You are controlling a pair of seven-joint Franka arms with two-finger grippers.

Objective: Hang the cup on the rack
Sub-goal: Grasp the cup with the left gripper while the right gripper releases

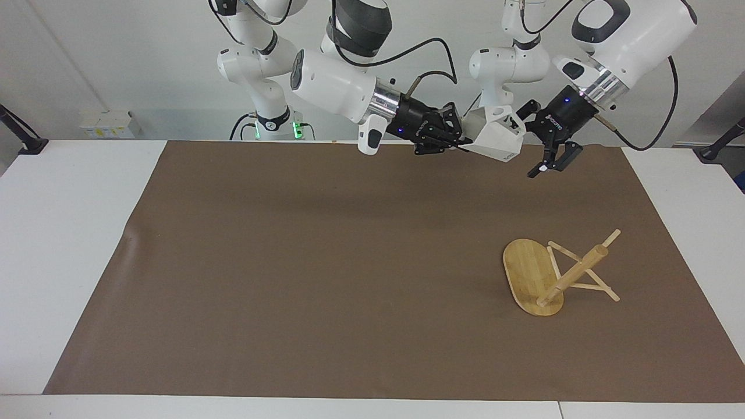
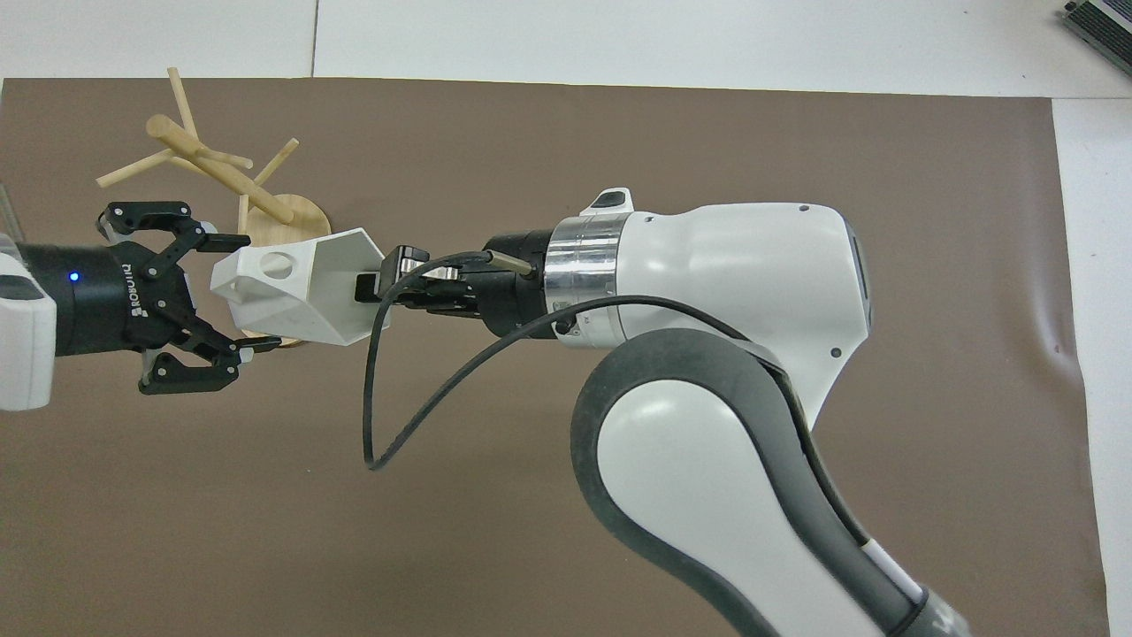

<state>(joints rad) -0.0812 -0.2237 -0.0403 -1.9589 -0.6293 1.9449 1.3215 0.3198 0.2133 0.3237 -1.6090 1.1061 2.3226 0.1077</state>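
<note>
Handing over in mid-air: right gripper (image 1: 461, 141) clamping the cup (image 1: 495, 138) by its rim, high above the mat and well apart from the rack (image 1: 553, 273), lying toppled toward the left arm's end. Left gripper (image 1: 538, 142) spreading wide around the cup's far end. Next, probably: closing on the cup before releasing, then righting the rack.

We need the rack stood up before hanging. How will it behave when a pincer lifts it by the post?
The rack lies tipped over, base on edge. Its bamboo looks stiff, so it shouldn't flex. The wide base probably outweighs the post, so it may swing down in the grip. The thin pegs look snappable; better to avoid them.
</note>
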